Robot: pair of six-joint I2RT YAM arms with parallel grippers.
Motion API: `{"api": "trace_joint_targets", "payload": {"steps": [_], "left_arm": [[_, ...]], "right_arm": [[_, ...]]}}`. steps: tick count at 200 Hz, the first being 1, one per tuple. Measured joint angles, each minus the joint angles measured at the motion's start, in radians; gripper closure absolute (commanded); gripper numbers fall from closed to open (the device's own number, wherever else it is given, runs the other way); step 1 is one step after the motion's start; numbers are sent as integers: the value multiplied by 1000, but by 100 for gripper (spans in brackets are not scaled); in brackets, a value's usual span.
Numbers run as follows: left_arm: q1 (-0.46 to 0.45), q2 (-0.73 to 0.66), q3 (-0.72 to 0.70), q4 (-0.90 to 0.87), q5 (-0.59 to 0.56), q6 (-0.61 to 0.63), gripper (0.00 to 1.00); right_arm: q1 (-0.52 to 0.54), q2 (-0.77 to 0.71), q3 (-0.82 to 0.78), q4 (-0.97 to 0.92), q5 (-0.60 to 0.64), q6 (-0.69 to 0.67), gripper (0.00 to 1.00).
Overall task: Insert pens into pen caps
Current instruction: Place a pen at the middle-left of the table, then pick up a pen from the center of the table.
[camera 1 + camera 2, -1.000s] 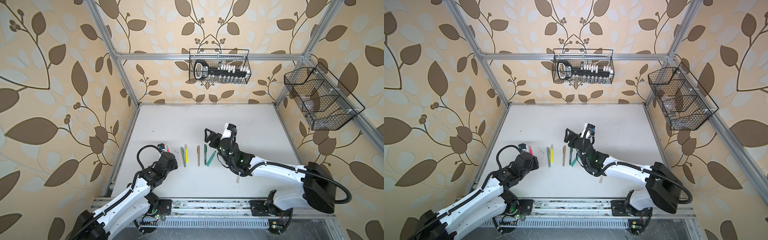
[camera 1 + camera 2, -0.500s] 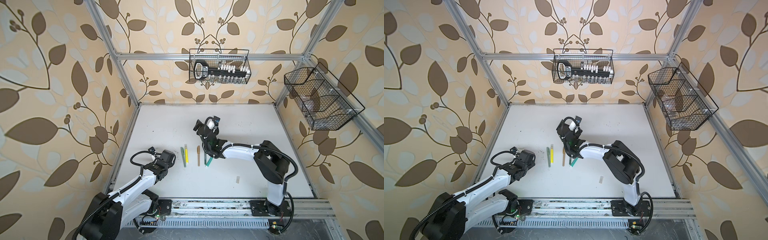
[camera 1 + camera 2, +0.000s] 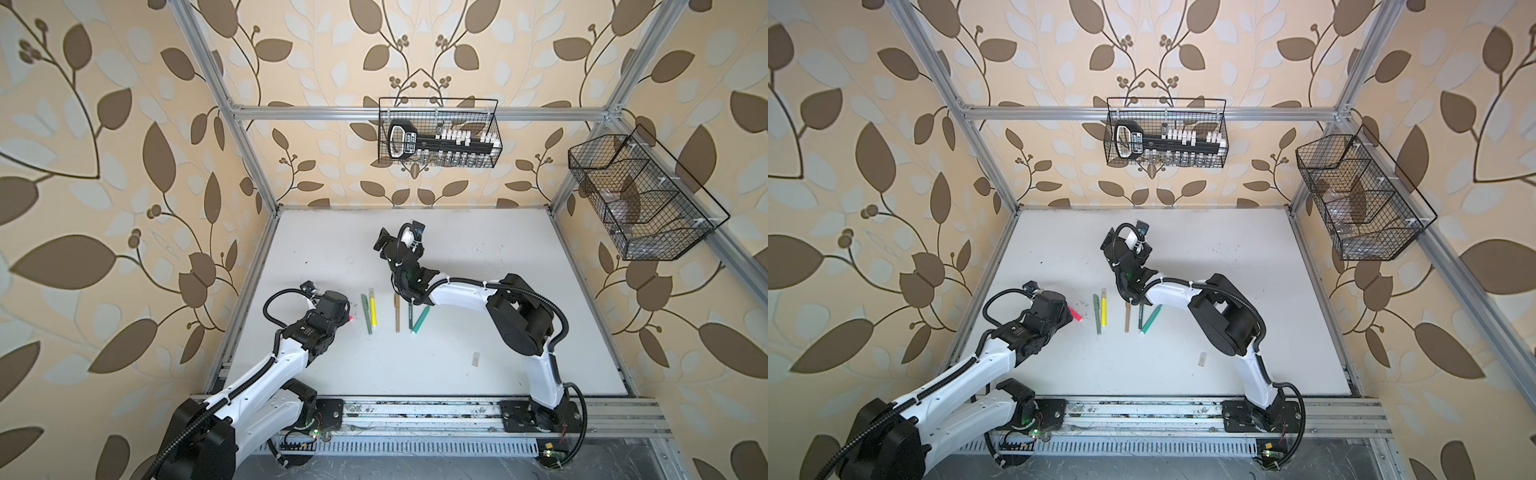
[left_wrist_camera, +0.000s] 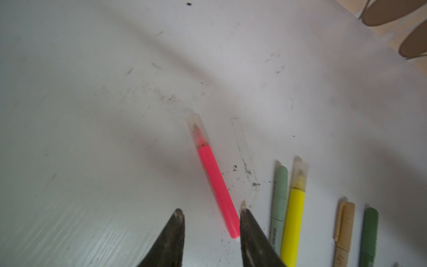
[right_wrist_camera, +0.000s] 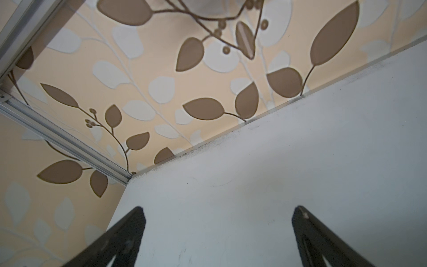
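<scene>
1. Left end effector [image 4: 211, 211]: jaws parted and pinching nothing, low over the counter [image 4: 92, 115].
2. Pink-red marker [image 4: 217, 185]: lies flat on the counter with a clear cap [image 4: 197, 131] seated over its tip. Its rear end lies between the jaws, just beside one finger, unclamped.
3. Row beside it: grey-green pen [image 4: 279, 196], yellow marker [image 4: 294, 208], tan pen [image 4: 344, 231], dark green pen [image 4: 369, 231]. They lie side by side, and each appears capped in the left wrist view.
4. Green marker [image 3: 419, 321]: at the row's far end, slanted, near the dark green pen. It is too small to tell whether it wears a cap.
5. Loose clear cap [image 3: 476, 359]: alone on the counter, well apart from the row.
6. Right end effector [image 5: 219, 208]: jaws spread wide and empty, raised, facing the counter's back edge.
7. Step in hand (judged): laying the capped pink-red marker at the row's end. The green marker looks like the one item left.
8. Next move (judged): take the capped pink-red marker in the left end effector and lift it. The marker lies flat, so it needs a low, square pinch.
</scene>
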Motion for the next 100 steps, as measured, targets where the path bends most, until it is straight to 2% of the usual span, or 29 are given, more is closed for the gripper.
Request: {"api": "trace_joint_targets", "payload": {"steps": [26, 39, 77, 100], "left_arm": [[-4, -4, -24, 127, 147, 77, 60], [-33, -3, -31, 170, 193, 108, 60], [-291, 100, 4, 256, 200, 211, 62], [-343, 211, 47, 311, 219, 246, 64]], "right_arm": [[-9, -115, -140, 38, -5, -9, 0], [-16, -179, -201, 45, -13, -9, 0], [-54, -334, -320, 43, -64, 4, 1], [-82, -418, -388, 35, -95, 18, 1]]}}
